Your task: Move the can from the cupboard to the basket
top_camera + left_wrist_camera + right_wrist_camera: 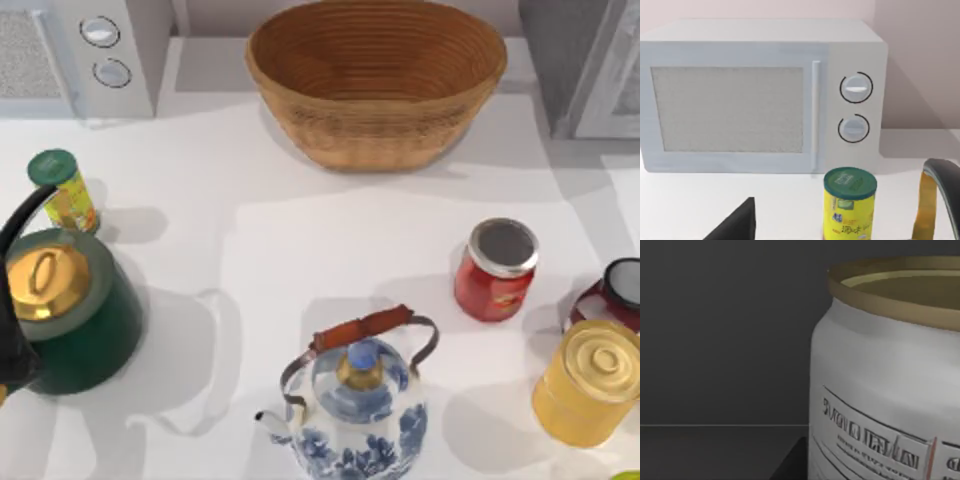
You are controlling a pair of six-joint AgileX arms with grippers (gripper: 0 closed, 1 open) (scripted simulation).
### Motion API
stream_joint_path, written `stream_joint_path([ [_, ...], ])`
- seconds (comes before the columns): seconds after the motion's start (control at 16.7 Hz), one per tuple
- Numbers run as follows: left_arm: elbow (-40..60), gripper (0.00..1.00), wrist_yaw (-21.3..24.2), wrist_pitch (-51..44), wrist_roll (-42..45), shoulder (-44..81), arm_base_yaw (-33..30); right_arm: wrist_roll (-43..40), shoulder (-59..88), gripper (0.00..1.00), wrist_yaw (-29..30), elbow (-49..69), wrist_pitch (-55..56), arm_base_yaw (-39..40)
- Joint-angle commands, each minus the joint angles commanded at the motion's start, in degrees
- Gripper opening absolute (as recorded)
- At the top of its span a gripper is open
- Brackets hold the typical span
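The can point(880, 390), silver with printed label marks and a red line, fills the near side of the right wrist view. It stands upright inside the dark grey interior of the cupboard point(720, 340). A dark part of my right gripper point(790, 466) sits right beside the can's lower side. From above, the cupboard point(562, 60) is at the table's far right corner, its pale panelled door point(618, 80) swung out. The tan wicker basket point(376, 70) stands at the back centre with nothing in it. My left arm point(14, 350) stays at the left edge.
A white appliance with two knobs point(108, 50) is at the back left. A yellow-green canister point(64, 190) and a green kettle point(70, 310) stand on the left. A blue-white teapot point(355, 410) is at front centre; a red jar point(497, 268) and a yellow tin point(590, 382) are on the right.
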Motion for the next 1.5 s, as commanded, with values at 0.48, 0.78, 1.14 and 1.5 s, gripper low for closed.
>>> stream_joint_path([
  [0.48,0.0,1.00,0.0,0.0,0.0,0.0,0.0,0.3,-4.9,0.00,3.1,2.1,-6.7,3.0],
  [0.78,0.0,1.00,0.0,0.0,0.0,0.0,0.0,0.1,-15.7,0.00,9.0,5.6,-22.1,9.3],
  [1.14,0.0,1.00,0.0,0.0,0.0,0.0,0.0,-0.1,-20.0,0.00,11.3,6.5,-26.6,11.6],
  [1.5,0.0,1.00,0.0,0.0,0.0,0.0,0.0,-0.3,-22.5,0.00,9.9,1.5,-24.6,10.7],
])
